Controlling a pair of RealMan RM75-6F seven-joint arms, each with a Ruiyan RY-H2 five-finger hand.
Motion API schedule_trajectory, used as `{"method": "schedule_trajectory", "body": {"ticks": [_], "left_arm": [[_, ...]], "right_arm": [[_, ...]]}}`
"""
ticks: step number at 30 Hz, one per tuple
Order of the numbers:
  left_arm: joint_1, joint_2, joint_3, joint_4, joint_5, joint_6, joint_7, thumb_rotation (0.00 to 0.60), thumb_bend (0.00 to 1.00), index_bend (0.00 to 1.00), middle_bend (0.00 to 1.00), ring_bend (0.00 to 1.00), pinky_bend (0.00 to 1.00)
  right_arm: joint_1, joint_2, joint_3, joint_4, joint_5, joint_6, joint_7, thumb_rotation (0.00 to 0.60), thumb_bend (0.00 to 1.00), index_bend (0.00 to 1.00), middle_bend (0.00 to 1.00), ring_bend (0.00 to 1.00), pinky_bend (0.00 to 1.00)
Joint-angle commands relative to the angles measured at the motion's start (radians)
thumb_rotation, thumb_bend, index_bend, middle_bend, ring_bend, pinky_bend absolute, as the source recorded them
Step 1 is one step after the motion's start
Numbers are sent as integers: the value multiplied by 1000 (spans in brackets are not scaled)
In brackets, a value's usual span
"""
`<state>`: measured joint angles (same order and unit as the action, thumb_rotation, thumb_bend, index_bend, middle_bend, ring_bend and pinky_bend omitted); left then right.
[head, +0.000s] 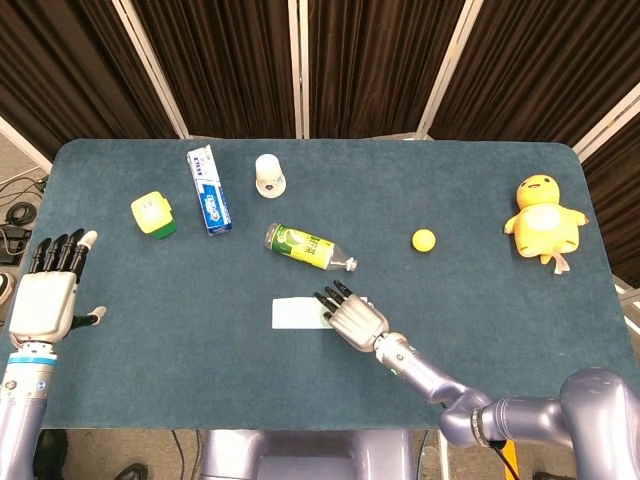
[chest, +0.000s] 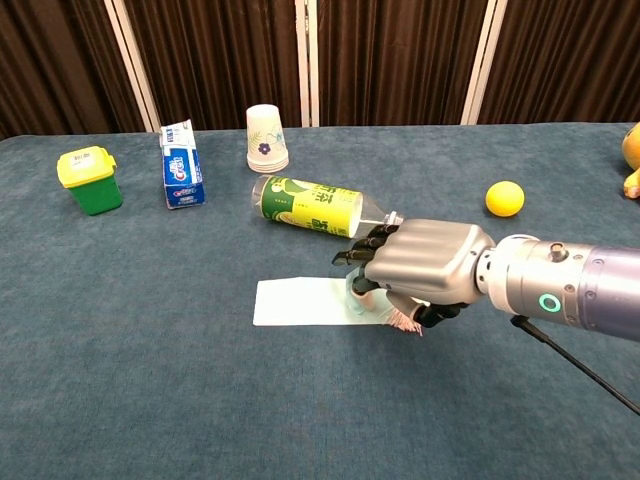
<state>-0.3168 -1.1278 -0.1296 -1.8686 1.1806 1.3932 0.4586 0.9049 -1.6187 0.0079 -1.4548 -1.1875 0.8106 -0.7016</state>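
The right hand (chest: 420, 275) lies palm down on the right end of a pale green packet (chest: 300, 302), its fingers curled over that end and pressing it to the table (chest: 150, 400); whether they have truly pinched it I cannot tell, since the palm hides the contact; the packet lies flat near the middle of the table, just in front of a bottle (chest: 312, 206) on its side. It looks thin, light and limp, likely to bend or slide on the cloth rather than lift cleanly; the free long edge, or the end under the fingers, seems the place to take it, thumb beneath. Further off stand a paper cup (chest: 266, 138), a toothpaste box (chest: 181, 165), a small green bin (chest: 89, 180) and a yellow ball (chest: 505, 198). The left hand (head: 45, 300) hovers at the table's near left edge, fingers straight and apart, holding nothing.
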Motion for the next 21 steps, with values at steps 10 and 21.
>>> {"method": "schedule_trajectory", "body": {"ticks": [10, 21], "left_arm": [[0, 0, -1, 0, 2, -3, 1, 600, 0, 0, 0, 0, 0], [0, 0, -3, 1, -1, -9, 0, 600, 0, 0, 0, 0, 0]], "right_arm": [[5, -8, 11, -14, -17, 17, -8, 600, 806, 363, 0, 0, 0], [5, -22, 4, -5, -11, 8, -15, 600, 806, 377, 0, 0, 0]]}}
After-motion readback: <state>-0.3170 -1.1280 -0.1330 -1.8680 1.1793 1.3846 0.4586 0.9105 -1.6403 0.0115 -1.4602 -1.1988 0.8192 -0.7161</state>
